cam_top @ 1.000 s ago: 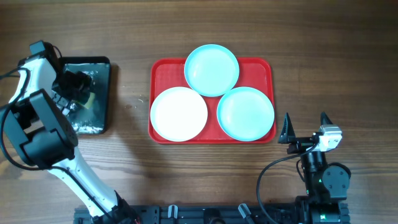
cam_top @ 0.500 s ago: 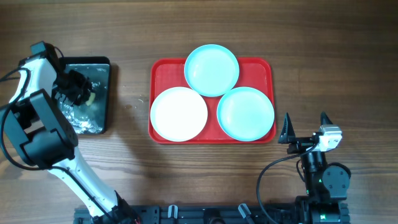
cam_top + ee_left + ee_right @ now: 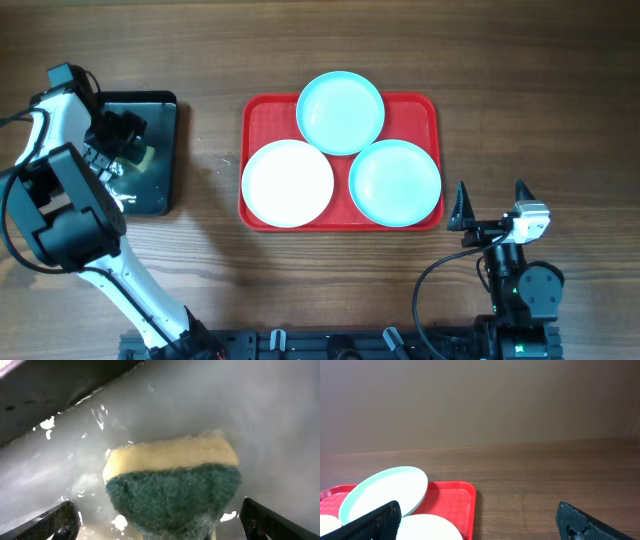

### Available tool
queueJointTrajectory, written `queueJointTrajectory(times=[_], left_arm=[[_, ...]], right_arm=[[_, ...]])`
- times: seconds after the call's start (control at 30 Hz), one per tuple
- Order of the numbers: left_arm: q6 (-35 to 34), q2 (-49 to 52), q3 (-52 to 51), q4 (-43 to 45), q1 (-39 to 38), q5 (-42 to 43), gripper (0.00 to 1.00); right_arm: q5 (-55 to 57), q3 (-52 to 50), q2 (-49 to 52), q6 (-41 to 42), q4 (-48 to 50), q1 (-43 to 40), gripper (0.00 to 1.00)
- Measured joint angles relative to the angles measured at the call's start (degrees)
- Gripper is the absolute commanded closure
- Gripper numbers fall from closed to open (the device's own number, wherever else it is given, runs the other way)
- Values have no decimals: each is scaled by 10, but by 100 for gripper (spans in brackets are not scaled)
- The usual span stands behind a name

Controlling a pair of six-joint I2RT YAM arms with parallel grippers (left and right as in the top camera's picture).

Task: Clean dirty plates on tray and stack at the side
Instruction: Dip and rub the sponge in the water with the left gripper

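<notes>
Hovering over a sponge (image 3: pixel 172 487) in the black tray (image 3: pixel 160 195) at left, left gripper (image 3: pixel 125 138) open, right gripper (image 3: pixel 490 205) open, plates (image 3: pixel 340 112) on red tray (image 3: pixel 268 108)

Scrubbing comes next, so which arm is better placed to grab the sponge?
Left. The left gripper hangs open directly over the sponge in the black tray; the right gripper, also open, sits beyond the red tray.

The overhead camera looks straight down from far enough to show the whole red tray (image 3: pixel 262 115) mid-table (image 3: pixel 520 80). The left wrist camera, well left of the red tray, is pressed close over a sponge (image 3: pixel 172 485) in the black tray (image 3: pixel 165 110). The right wrist camera, just off the red tray's near right corner, looks low and level across the table. With overhead it shares the red tray's right end and the plates (image 3: pixel 340 112).
</notes>
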Motion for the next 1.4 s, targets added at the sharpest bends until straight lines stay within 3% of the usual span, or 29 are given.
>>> queueJointTrajectory(times=[0.03,0.07,0.17,0.2,0.23,0.27,0.63,1.0,1.17,1.27,1.4], left_arm=[[-2,0,0,-2,0,2,50],[-1,0,0,-3,0,4,59],[1,0,-1,-3,0,11,67],[2,1,-1,-3,0,11,75],[0,1,-1,-3,0,13,91],[0,1,-1,-3,0,13,96],[1,-19,-7,-28,0,25,96],[0,-255,-7,-43,0,75,96],[0,-206,-63,40,-13,56,96],[2,-143,-93,27,-18,55,96],[5,-155,-70,-32,-18,52,96]], right_arm=[[0,0,0,0,0,0,0],[0,0,0,0,0,0,0],[0,0,0,0,0,0,0],[0,0,0,0,0,0,0],[0,0,0,0,0,0,0],[0,0,0,0,0,0,0],[0,0,0,0,0,0,0],[0,0,0,0,0,0,0],[0,0,0,0,0,0,0],[0,0,0,0,0,0,0],[0,0,0,0,0,0,0]])
